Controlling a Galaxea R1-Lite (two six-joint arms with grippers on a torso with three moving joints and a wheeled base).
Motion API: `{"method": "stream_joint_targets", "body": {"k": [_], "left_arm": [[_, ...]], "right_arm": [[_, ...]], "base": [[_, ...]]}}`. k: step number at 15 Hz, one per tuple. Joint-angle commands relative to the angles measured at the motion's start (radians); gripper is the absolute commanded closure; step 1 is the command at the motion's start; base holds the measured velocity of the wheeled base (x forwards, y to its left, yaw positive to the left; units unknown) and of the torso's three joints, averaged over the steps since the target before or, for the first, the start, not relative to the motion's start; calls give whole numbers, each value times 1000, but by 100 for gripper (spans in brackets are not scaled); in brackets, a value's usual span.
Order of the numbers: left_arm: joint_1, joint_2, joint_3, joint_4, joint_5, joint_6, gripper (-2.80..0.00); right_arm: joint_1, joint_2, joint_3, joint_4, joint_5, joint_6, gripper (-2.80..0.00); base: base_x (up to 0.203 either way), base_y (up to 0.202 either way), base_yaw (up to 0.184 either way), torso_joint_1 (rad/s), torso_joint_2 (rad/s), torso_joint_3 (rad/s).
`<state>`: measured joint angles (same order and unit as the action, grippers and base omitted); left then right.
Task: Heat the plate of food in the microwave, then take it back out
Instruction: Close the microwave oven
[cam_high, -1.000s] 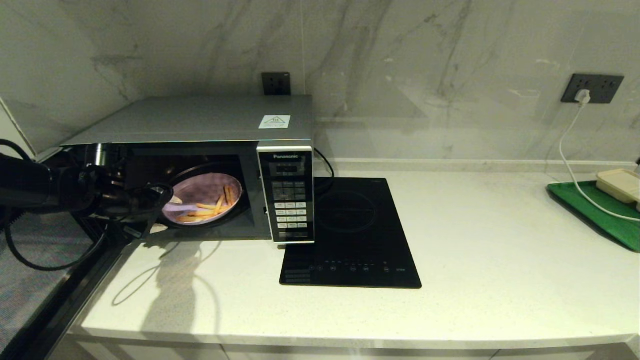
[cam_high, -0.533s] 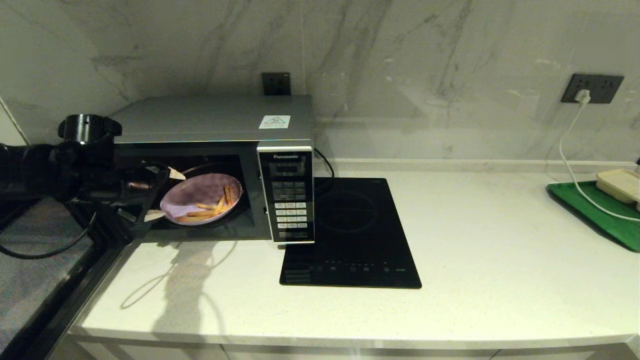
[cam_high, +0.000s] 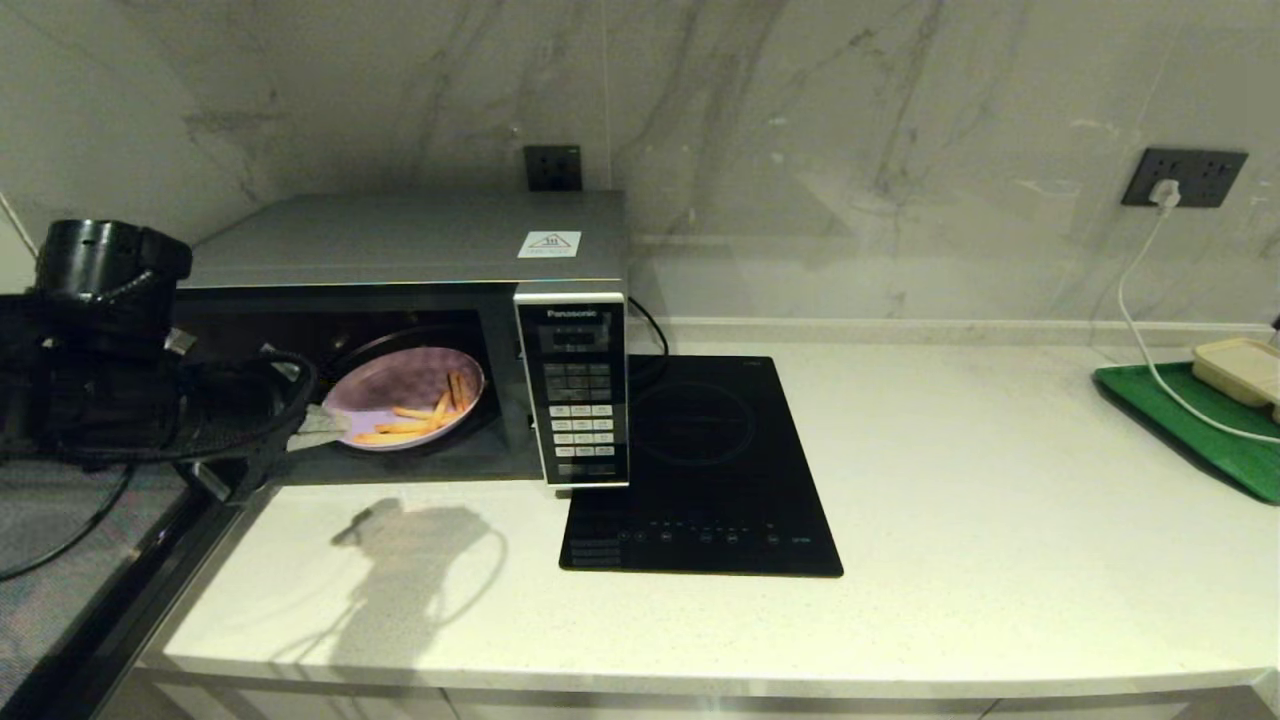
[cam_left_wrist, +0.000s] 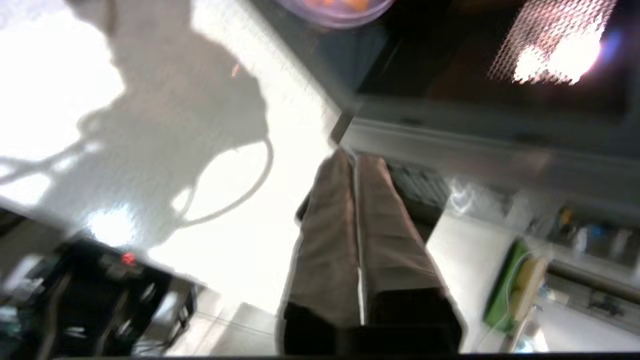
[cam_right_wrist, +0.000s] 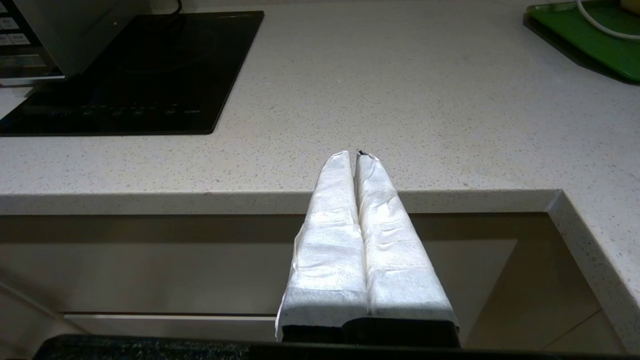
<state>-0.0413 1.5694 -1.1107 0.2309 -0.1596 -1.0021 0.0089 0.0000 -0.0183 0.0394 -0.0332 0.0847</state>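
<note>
Hanging at the left end of the counter, the left gripper (cam_left_wrist: 356, 156) sits just outside the microwave's (cam_high: 420, 240) open front, with its two padded fingers (cam_left_wrist: 330, 235) pressed flat together and nothing between them. From the head view its tip lies close beside the near left rim of the plate, though I cannot tell whether it touches. A black cable loops off the arm, and the arm throws a dark shadow onto the white counter (cam_high: 950, 520) in front of the oven.

Just past the fingers, the plate of food (cam_high: 403, 399) rests inside the dark cavity of the microwave, tilted a little toward the front, with a few orange-yellow fries lying on its right half. The door (cam_high: 110, 590) is swung wide open to the left, its dark glass running down past the counter edge. The control panel (cam_high: 580, 395) with its white buttons faces forward on the right side of the oven.

Beside the microwave, touching its right front corner, lies a flat black hob (cam_high: 700, 470). Well apart at the far right end, a green tray (cam_high: 1190, 430) carries a beige box (cam_high: 1240, 368), and a white cord (cam_high: 1135, 320) runs down to it from a wall socket (cam_high: 1185, 177).

The right gripper (cam_right_wrist: 358, 155) is parked low in front of the counter edge, its white-wrapped fingers (cam_right_wrist: 330, 235) closed against each other and empty.
</note>
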Motion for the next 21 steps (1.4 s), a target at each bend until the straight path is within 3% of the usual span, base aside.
{"method": "stream_joint_targets", "body": {"k": [1, 3, 5, 7, 10, 12, 13, 18, 21], "left_arm": [[-10, -139, 93, 3, 0, -4, 0], [3, -239, 125, 25, 4, 20, 0], [94, -329, 127, 79, 9, 143, 0], [183, -391, 127, 118, 39, 321, 0], [361, -415, 126, 135, 137, 657, 0], [462, -427, 107, 29, 160, 895, 0], [472, -432, 76, 0, 169, 947, 0], [475, -388, -103, 201, 158, 963, 0], [475, -327, -148, 308, 159, 919, 0]], "right_arm": [[0, 0, 0, 1, -1, 0, 0], [0, 0, 0, 1, -1, 0, 0], [0, 0, 0, 1, -1, 0, 0], [0, 0, 0, 1, -1, 1, 0], [0, 0, 0, 1, -1, 1, 0], [0, 0, 0, 1, -1, 1, 0], [0, 0, 0, 1, -1, 0, 0], [0, 0, 0, 1, 1, 1, 0], [0, 0, 0, 1, -1, 1, 0]], "base": [[0, 0, 0, 0, 0, 0], [0, 0, 0, 0, 0, 0], [0, 0, 0, 0, 0, 0], [0, 0, 0, 0, 0, 0], [0, 0, 0, 0, 0, 0], [0, 0, 0, 0, 0, 0], [0, 0, 0, 0, 0, 0], [0, 0, 0, 0, 0, 0], [0, 0, 0, 0, 0, 0]]}}
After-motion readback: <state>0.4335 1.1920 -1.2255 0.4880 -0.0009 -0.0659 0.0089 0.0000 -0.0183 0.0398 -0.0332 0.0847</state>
